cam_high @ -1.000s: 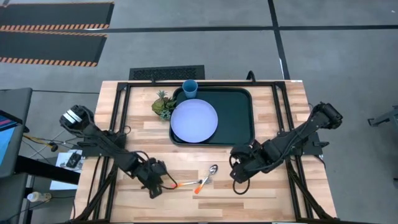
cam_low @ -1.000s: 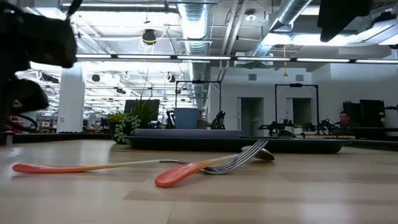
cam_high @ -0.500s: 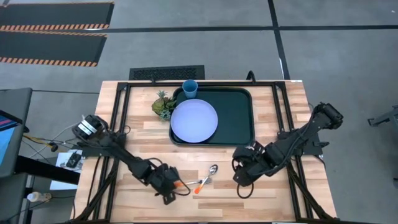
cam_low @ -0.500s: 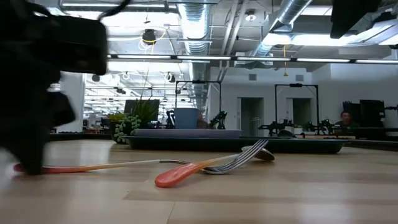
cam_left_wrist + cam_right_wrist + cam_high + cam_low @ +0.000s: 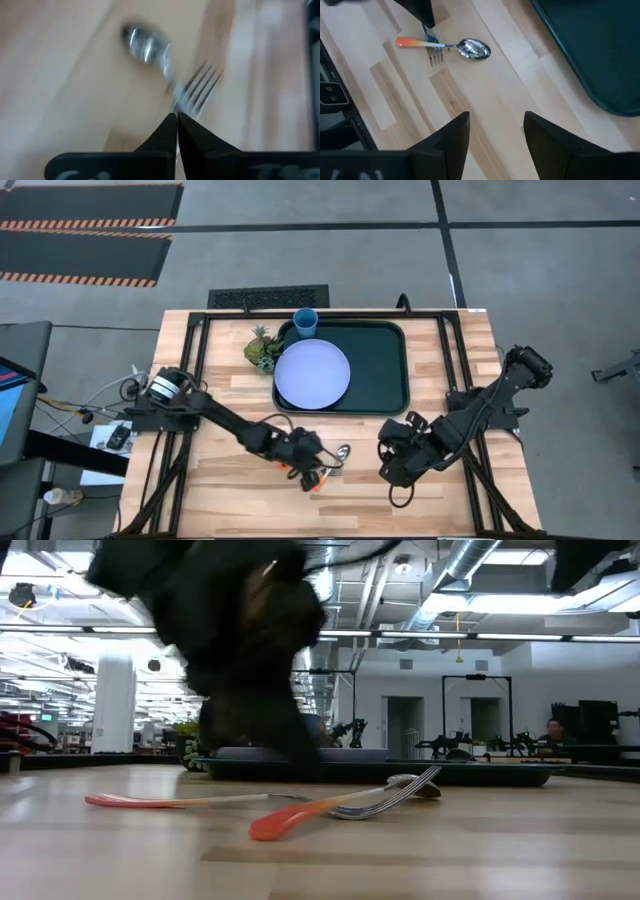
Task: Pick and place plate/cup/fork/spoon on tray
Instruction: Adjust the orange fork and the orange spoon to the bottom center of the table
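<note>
The spoon point(image 5: 470, 48) and the fork point(image 5: 436, 58) lie crossed on the wood near the table's front middle. They also show in the low view, the spoon's bowl lying behind the fork point(image 5: 300, 815). My left gripper point(image 5: 176, 117) is shut, with its tips right over the crossing, and it also shows in the high view point(image 5: 312, 465). My right gripper point(image 5: 495, 132) is open and empty, just right of the cutlery in the high view point(image 5: 393, 470). The plate point(image 5: 312, 373) lies on the left part of the tray point(image 5: 385, 370). The cup point(image 5: 305, 321) stands at the tray's far left corner. My left gripper's shut fingertips point(image 5: 169, 125) point down at the place where the fork's neck point(image 5: 186, 100) crosses the spoon's stem point(image 5: 165, 75). I cannot tell whether they touch either one. Both fork and spoon lie flat on the table.
A small green pineapple ornament point(image 5: 263, 348) stands on the table at the tray's left rim. Black frame rails run along the table's left and right sides. Bare wood lies between the tray and the cutlery and along the front edge.
My left gripper has swept from the fork's handle end toward the table's right, along the fork as far as the crossing with the spoon. The fork's orange handle end has slid a little toward the right. The spoon has stayed in place. My right gripper has edged toward the near edge.
</note>
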